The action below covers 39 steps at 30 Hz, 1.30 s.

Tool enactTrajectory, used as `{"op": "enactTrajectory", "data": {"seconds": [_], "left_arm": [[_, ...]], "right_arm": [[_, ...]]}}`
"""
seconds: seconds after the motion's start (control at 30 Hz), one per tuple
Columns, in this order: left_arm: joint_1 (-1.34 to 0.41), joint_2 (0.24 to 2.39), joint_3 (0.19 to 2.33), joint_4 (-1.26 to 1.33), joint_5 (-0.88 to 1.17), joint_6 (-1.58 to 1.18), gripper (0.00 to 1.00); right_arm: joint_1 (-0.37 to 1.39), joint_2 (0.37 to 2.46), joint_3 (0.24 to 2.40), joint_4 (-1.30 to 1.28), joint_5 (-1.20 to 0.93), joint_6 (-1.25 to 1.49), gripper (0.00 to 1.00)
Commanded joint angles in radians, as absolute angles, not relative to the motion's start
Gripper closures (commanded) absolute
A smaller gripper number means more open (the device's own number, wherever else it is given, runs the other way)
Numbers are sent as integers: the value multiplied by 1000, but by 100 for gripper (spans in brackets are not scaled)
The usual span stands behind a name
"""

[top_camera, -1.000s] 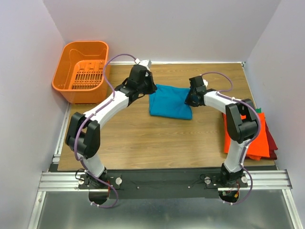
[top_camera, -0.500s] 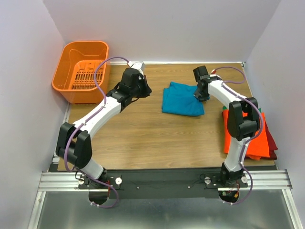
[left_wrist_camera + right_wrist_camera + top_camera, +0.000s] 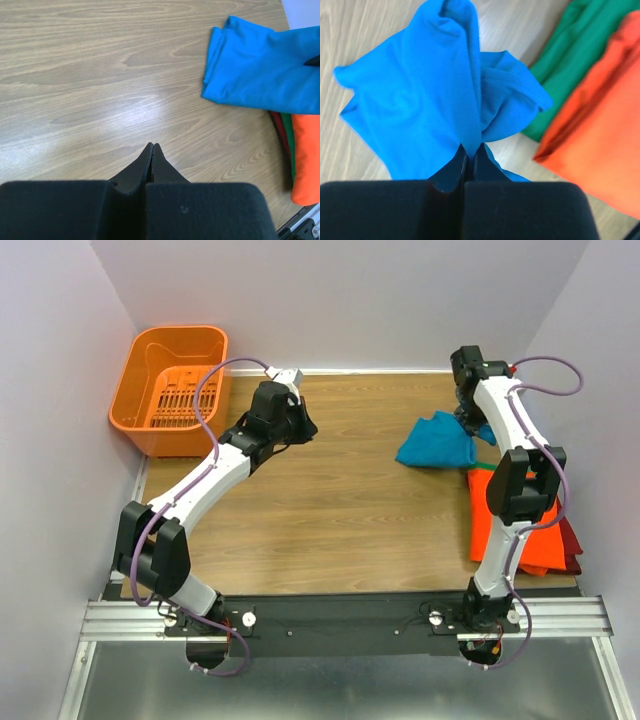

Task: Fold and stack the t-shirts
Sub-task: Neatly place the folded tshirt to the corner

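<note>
The folded teal-blue t-shirt (image 3: 436, 443) hangs bunched from my right gripper (image 3: 470, 425) at the far right of the table, just left of the stack. My right gripper (image 3: 470, 148) is shut on a pinch of the teal-blue t-shirt (image 3: 420, 105). The stack at the right edge has the orange t-shirt (image 3: 510, 515) on top, with the green t-shirt (image 3: 572, 45) and the dark red t-shirt (image 3: 570, 535) showing at its edges. My left gripper (image 3: 152, 146) is shut and empty over bare wood at the far left middle (image 3: 300, 425). No neck tag shows.
An orange plastic slotted basket (image 3: 172, 380) stands on the table's far left corner. The wooden table (image 3: 330, 510) ends at walls on the left, back and right. The stack also shows at the right of the left wrist view (image 3: 305, 160).
My right gripper has carried the teal-blue t-shirt from the table's middle to the right, beside the stack; the cloth is now bunched. My left gripper stayed shut and moved only a little.
</note>
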State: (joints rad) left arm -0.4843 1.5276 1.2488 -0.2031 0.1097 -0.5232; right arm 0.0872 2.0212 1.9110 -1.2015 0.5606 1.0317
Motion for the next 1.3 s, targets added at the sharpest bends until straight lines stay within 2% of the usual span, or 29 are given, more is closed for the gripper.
{"op": "enactTrajectory", "data": {"seconds": [0.0, 0.23, 0.67, 1.0, 1.27], "left_arm": [[-480, 1499, 1256, -216, 141, -508, 99], [-480, 1503, 1256, -215, 152, -511, 99], [-480, 1522, 1258, -209, 167, -517, 99], [-480, 1525, 1258, -212, 167, -511, 100], [-480, 1519, 1258, -216, 169, -503, 100]], "right_arm": [[43, 2013, 1968, -1338, 629, 1054, 99], [-40, 1884, 1937, -1344, 633, 1011, 99], [-103, 1801, 2019, -1356, 629, 945, 99], [-123, 1764, 2174, -1388, 637, 890, 99], [-130, 1615, 2022, -1388, 675, 917, 99]]}}
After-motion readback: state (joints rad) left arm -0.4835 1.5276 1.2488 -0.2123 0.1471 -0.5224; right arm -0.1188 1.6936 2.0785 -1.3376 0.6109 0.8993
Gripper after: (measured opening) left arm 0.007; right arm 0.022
